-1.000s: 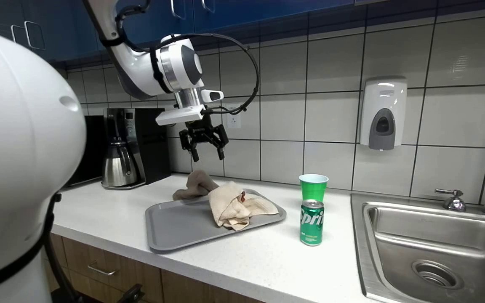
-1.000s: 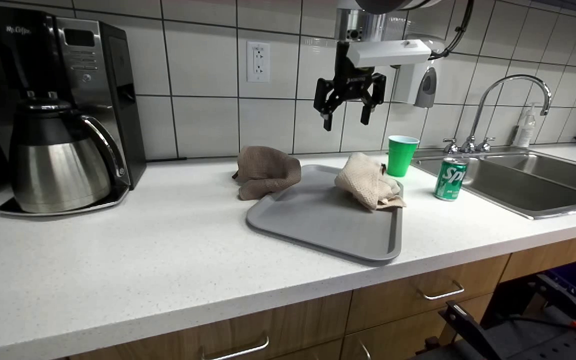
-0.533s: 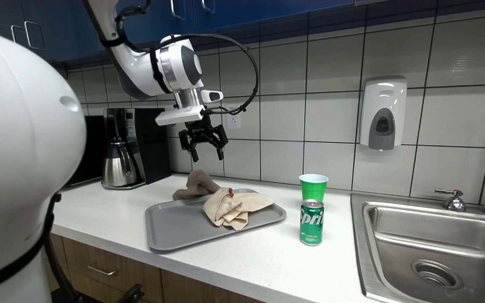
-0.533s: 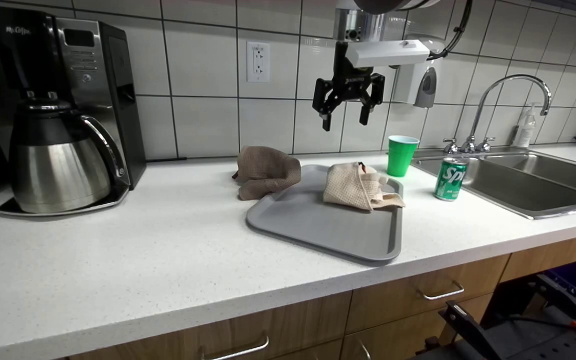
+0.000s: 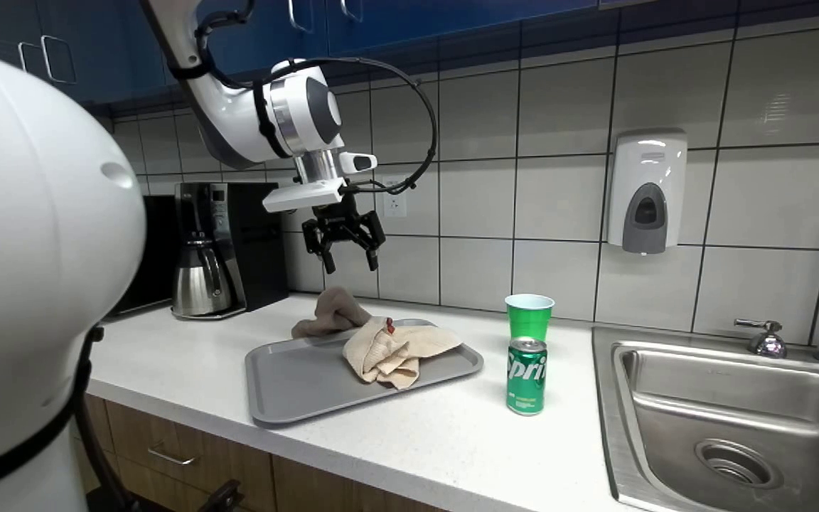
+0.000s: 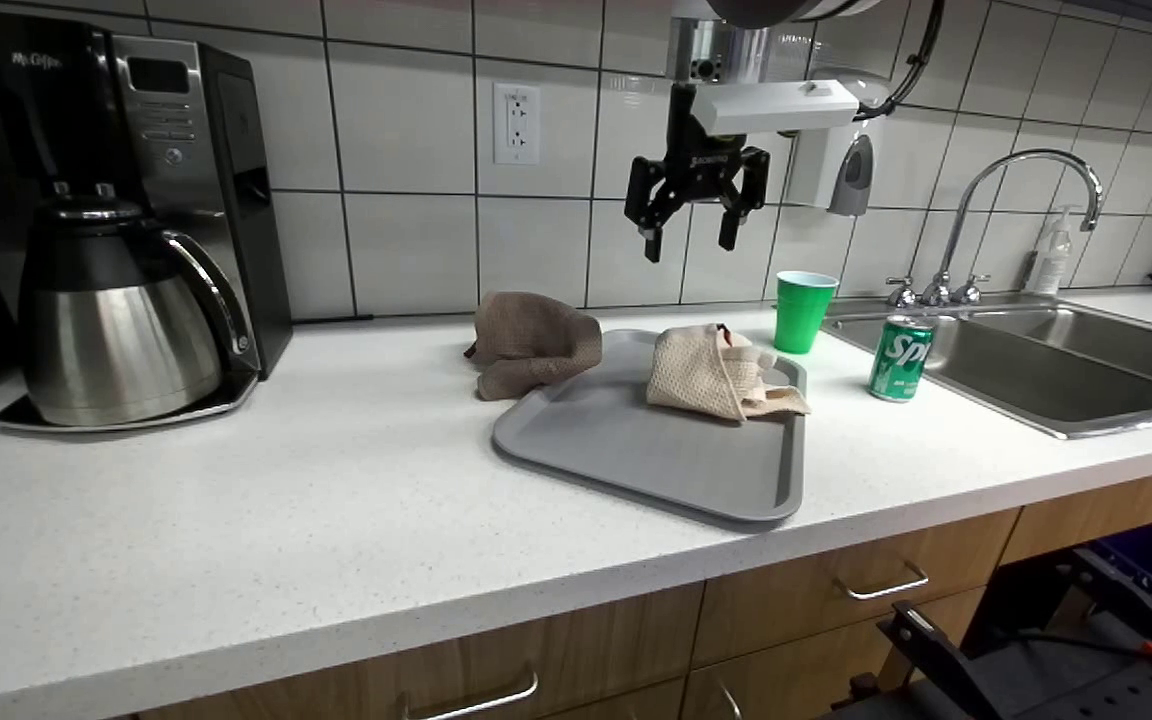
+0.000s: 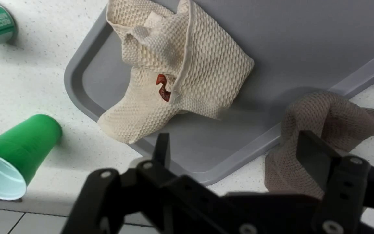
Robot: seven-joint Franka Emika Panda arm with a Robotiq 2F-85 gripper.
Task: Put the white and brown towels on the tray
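Observation:
The grey tray [image 5: 296, 387] [image 6: 636, 450] lies on the counter and shows in both exterior views. The white towel, cream coloured [image 5: 381, 352] [image 6: 701, 375], sits crumpled on the tray, with parts reaching over its rim. A small red tag shows on it in the wrist view [image 7: 164, 87]. The brown towel [image 5: 335, 313] [image 6: 536, 340] lies bunched mostly on the counter at the tray's back edge. It overlaps the rim in the wrist view [image 7: 317, 113]. My gripper [image 5: 351, 264] [image 6: 691, 246] is open and empty, high above the tray, also in the wrist view [image 7: 234, 143].
A green cup [image 5: 529, 316] and a Sprite can [image 5: 526, 377] stand beside the tray, on the sink side. The metal sink [image 5: 722, 405] is beyond them. A coffee maker [image 6: 136, 230] stands at the opposite end. The tiled wall [image 6: 406, 250] is behind the counter.
The white towel's raised part has slumped over on the tray, away from the cup, within the last second. My gripper stays open and almost still. The brown towel has not moved.

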